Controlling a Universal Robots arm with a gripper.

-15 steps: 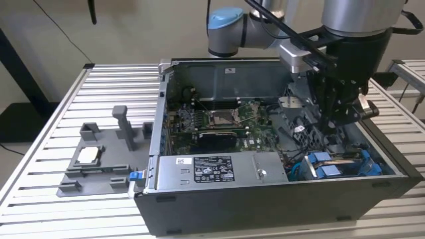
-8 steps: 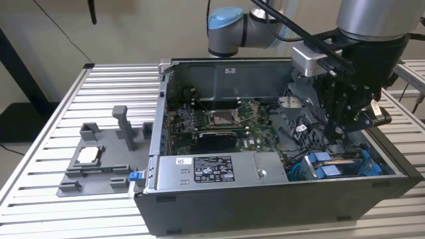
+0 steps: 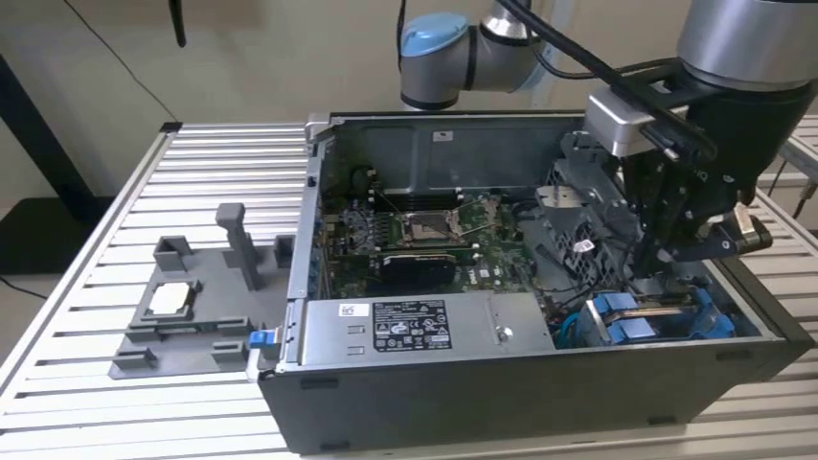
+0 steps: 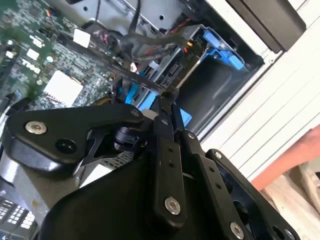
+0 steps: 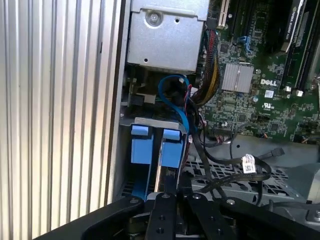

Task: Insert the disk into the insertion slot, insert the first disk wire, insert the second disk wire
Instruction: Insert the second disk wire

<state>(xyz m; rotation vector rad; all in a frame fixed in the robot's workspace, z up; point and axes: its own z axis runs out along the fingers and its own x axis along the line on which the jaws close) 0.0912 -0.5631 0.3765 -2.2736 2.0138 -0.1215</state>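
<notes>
The disk [image 3: 629, 322], silver in its bright blue carrier, sits in the insertion slot [image 3: 748, 331] at the case's front corner on the exterior view's right. My gripper [image 3: 665, 264] reaches down into the case just above it. In both wrist views the blue carrier tabs [image 5: 150, 145] [image 4: 135, 95] lie right beyond my gripper [image 5: 167, 182] [image 4: 169, 95]. The fingers [image 4: 165, 125] are pinched together, and a thin dark disk wire [image 4: 140, 79] runs out from their tips. The grey bay rim [image 5: 150, 121] frames the carrier.
A grey power-supply box [image 3: 409, 331] [image 5: 165, 35] stands beside the bay. The green motherboard [image 3: 422, 230] [image 5: 260, 90] lies behind it. A blue cable [image 5: 176, 85] and black wire bundles [image 5: 225, 170] crowd the bay. A grey fixture [image 3: 192, 307] rests on the slatted table [image 3: 217, 172].
</notes>
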